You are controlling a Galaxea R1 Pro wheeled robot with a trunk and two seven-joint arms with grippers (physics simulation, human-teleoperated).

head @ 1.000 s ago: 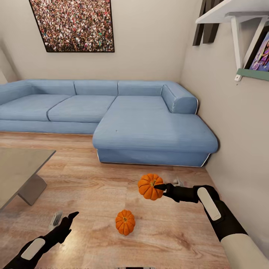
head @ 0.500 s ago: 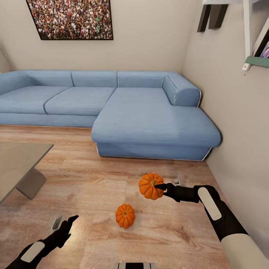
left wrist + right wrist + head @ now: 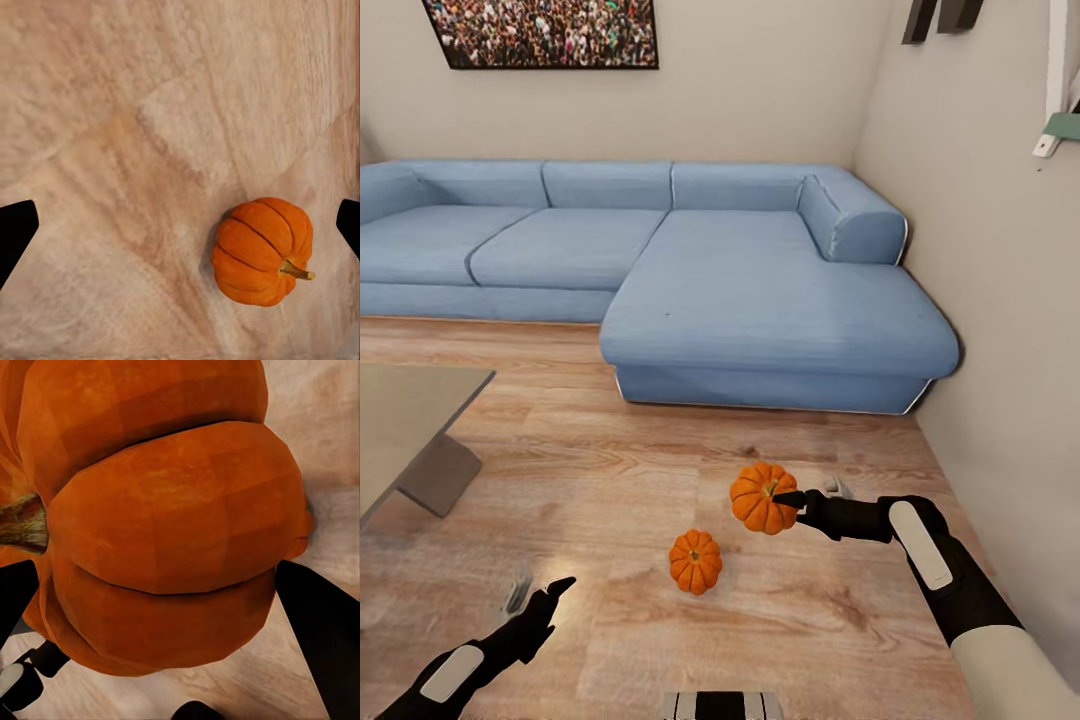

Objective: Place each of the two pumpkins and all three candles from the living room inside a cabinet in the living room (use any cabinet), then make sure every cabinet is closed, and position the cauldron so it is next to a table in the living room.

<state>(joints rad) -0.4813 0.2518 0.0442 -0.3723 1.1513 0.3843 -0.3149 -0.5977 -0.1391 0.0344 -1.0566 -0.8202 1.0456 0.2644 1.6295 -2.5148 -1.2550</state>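
One orange pumpkin (image 3: 761, 497) is held above the wooden floor with my right gripper (image 3: 801, 498) shut on it. In the right wrist view this pumpkin (image 3: 165, 525) sits large between the dark fingers (image 3: 324, 639). The second pumpkin (image 3: 695, 562) rests on the floor, a little left of and nearer than the held one. My left gripper (image 3: 540, 592) hovers open low at the left, to the left of that pumpkin. In the left wrist view the floor pumpkin (image 3: 262, 251) lies between the spread fingertips (image 3: 15, 232), nearer one of them. The grey table (image 3: 405, 415) stands at the left edge.
A large blue corner sofa (image 3: 760, 300) fills the back of the room, its chaise reaching toward the pumpkins. A beige wall (image 3: 1010, 330) runs close along the right side. A framed picture (image 3: 540, 30) hangs on the back wall. Wooden floor (image 3: 610, 470) lies between table and sofa.
The head view has tilted down, so sofa, table and floor pumpkin sit higher in the picture. The right gripper keeps the pumpkin in the same spot. The left gripper sits slightly lower.
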